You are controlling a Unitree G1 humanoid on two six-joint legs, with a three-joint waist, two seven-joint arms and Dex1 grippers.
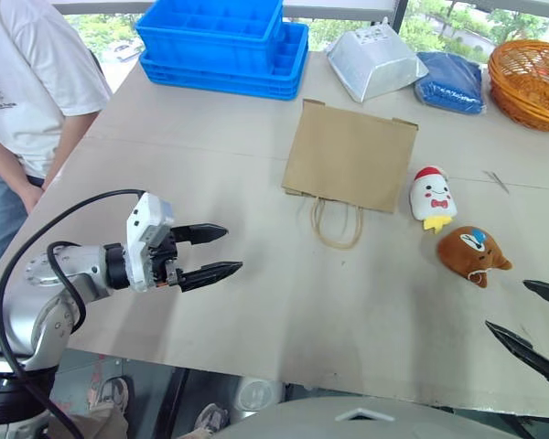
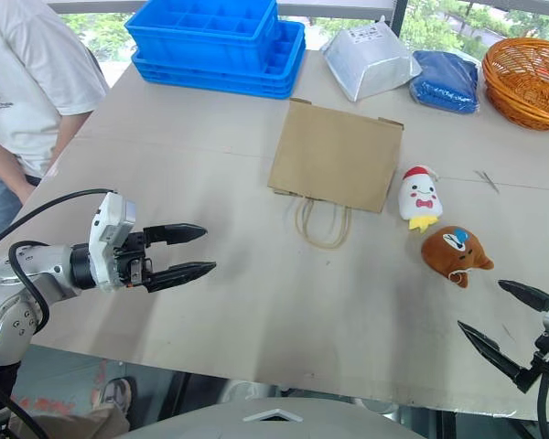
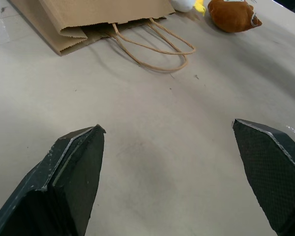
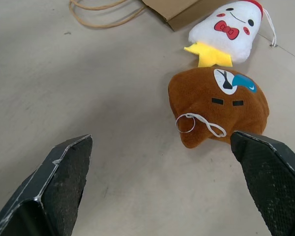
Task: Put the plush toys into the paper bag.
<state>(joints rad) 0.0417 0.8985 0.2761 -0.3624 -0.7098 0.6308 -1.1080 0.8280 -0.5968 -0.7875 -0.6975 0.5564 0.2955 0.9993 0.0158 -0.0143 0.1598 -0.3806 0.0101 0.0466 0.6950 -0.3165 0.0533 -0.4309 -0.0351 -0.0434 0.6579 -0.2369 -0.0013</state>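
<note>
The brown paper bag (image 1: 350, 155) lies flat in the middle of the table, its twine handles (image 1: 337, 224) pointing toward me. To its right lie the two plush toys: a white one (image 1: 433, 197) with a red cap and red bow, and nearer me a round brown one (image 1: 471, 254). My left gripper (image 1: 218, 252) hovers open over the bare table, well to the left of the bag. Near the table's front right edge, my right gripper (image 1: 529, 322) is open and empty, just short of the brown toy (image 4: 216, 108).
Stacked blue crates (image 1: 224, 44) stand at the back, with a silver foil pouch (image 1: 373, 62), a blue cloth bundle (image 1: 452, 82) and a wicker basket (image 1: 533, 80) to their right. A person in a white shirt (image 1: 32, 73) stands at the table's left side.
</note>
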